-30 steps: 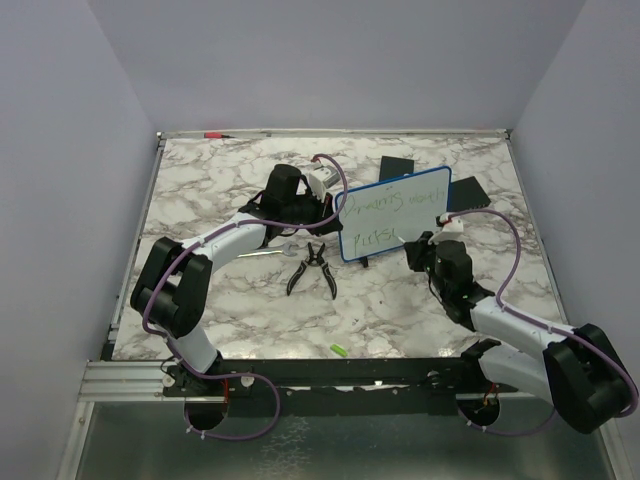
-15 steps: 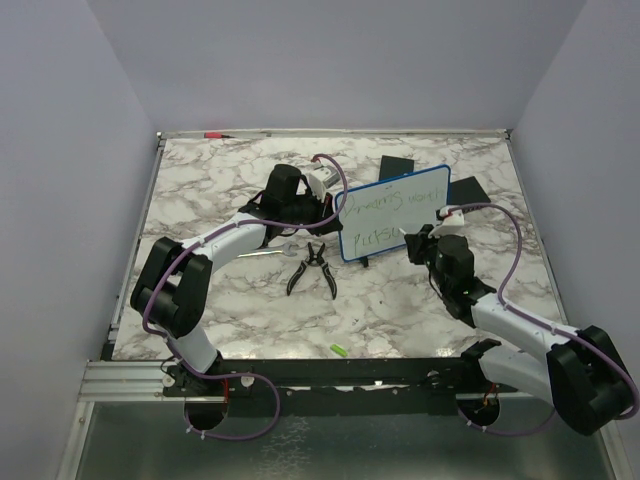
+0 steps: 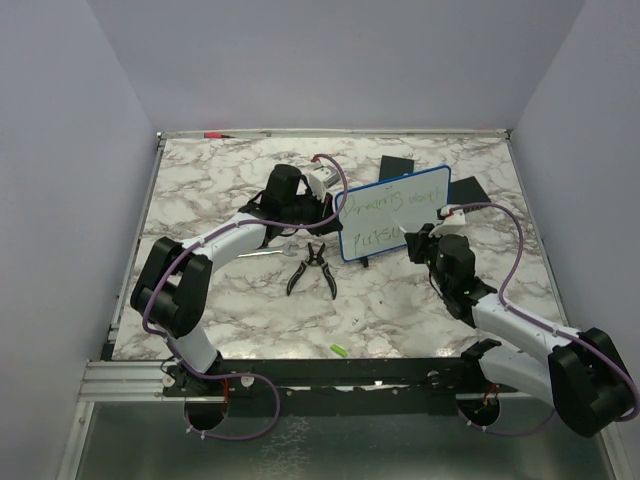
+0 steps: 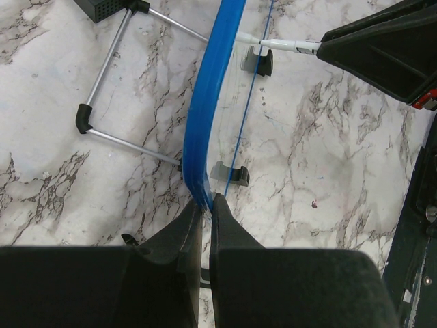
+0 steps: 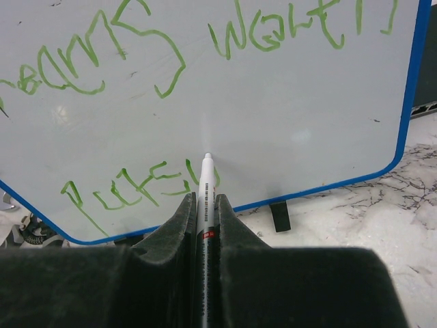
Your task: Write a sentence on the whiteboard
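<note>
Whiteboard [image 3: 410, 218]: centre-right of the top view, propped upright on small feet. We judge it light, stiff and easily tipped, so it is best held by the frame.
Sentence [image 5: 164, 51]: two green lines across its face; we expect it would smudge if touched.
Left gripper [image 4: 207, 203]: pinching the blue frame edge.
Right gripper [image 5: 204, 199]: clamped on the marker [image 5: 206, 179].
Marker tip: at the second line's end; we cannot tell whether it touches.

We find readable writing only on the whiteboard [image 5: 293, 130], in green handwriting. The sentence [image 5: 143, 55] runs in two slanted lines. In the right wrist view the upper line shows what we take as "...eams" and then "WORTH", with its start cut off. The lower line reads roughly "PURSU". The marker [image 5: 205, 205] carries a red label whose print is too small for us to read.
</note>
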You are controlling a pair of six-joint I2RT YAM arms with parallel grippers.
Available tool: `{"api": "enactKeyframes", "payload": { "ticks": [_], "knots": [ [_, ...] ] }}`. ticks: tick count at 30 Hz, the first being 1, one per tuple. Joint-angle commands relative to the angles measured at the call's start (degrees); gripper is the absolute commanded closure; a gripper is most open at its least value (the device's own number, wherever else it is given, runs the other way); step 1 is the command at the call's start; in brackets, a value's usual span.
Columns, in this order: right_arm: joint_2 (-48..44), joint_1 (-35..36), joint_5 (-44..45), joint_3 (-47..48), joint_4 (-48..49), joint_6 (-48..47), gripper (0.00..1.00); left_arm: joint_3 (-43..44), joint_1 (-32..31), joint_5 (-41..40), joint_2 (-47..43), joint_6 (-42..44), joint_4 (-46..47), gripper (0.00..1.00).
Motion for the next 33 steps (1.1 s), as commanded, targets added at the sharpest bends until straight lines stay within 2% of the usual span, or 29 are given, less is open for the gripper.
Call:
{"api": "enactKeyframes", "payload": {
  "ticks": [1, 33],
  "knots": [
    [0.46, -0.16, 1.94, -0.30, -0.04, 0.40, 0.99, 0.39, -0.65, -2.22, 0.62, 2.01, -2.10, 1.00],
    [0.09, -0.17, 8.45, -1.72, -3.99, 5.21, 0.99, 0.39, -0.58, -2.24, 0.94, 1.92, -2.11, 1.00]
  ]
}}
